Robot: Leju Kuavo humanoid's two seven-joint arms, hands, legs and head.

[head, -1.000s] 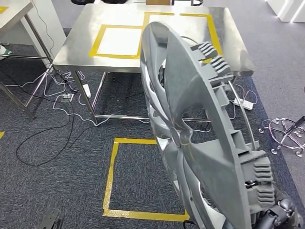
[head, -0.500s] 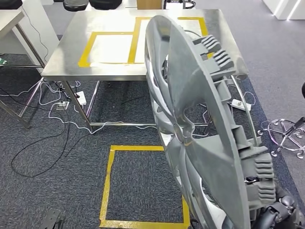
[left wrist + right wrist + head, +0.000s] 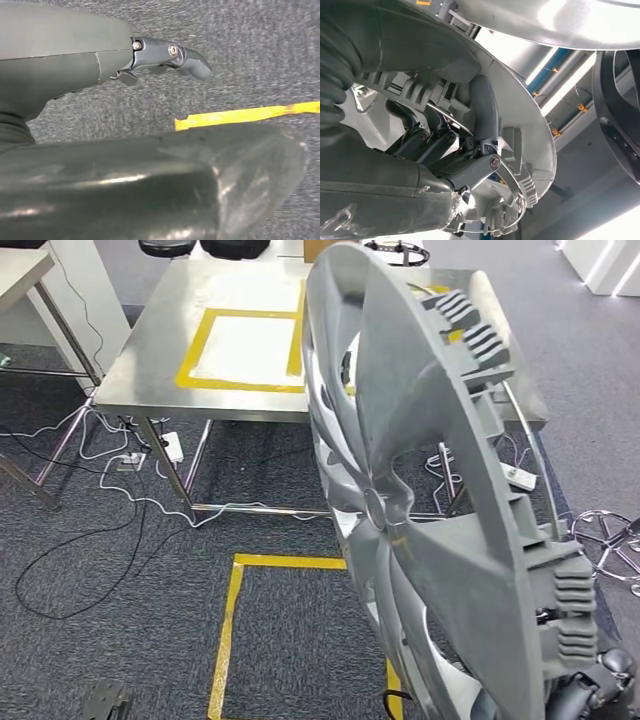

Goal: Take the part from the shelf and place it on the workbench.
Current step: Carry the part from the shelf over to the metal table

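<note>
Wheel cover (image 3: 423,500) hid the workbench's (image 3: 151,360) right half and most of the right hand (image 3: 596,685); its lower rim ran off frame. Left hand's (image 3: 166,55) fingertips (image 3: 196,65) fairly sharp.

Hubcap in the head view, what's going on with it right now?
The right hand grips the hubcap by its rim, holding it on edge in front of the robot. The workbench stands ahead with yellow-taped squares on top; the part is not yet on it. The left hand hangs over the carpet, holding nothing.

Matt grey, seemingly plastic part (image 3: 423,490); brushed, shiny metal workbench (image 3: 151,350); rough carpet (image 3: 90,640).
</note>
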